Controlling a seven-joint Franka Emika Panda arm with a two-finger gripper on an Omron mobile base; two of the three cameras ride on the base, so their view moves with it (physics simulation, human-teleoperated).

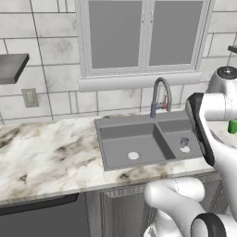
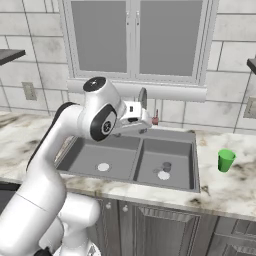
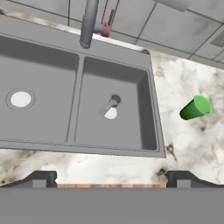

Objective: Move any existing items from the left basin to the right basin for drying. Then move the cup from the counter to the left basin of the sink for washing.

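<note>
Gripper (image 3: 109, 179) spread wide above the sink (image 3: 151, 87).
Nothing held; a grey cylinder (image 3: 111, 105) stands ahead in the right basin (image 3: 92, 127), cup (image 3: 196, 108) on the counter (image 3: 192, 144) to its right.

a kitchen, two-basin sink (image 1: 107, 125) with arched faucet (image 1: 160, 96), marble-look counter (image 1: 41, 157), tiled wall, cabinets below

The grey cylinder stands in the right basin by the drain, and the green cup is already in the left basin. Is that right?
Not quite. The cup is not in the left basin; it stands on the counter, to the right of the sink, as the right base view shows. The grey cylinder is indeed in the right basin by the drain.
</note>
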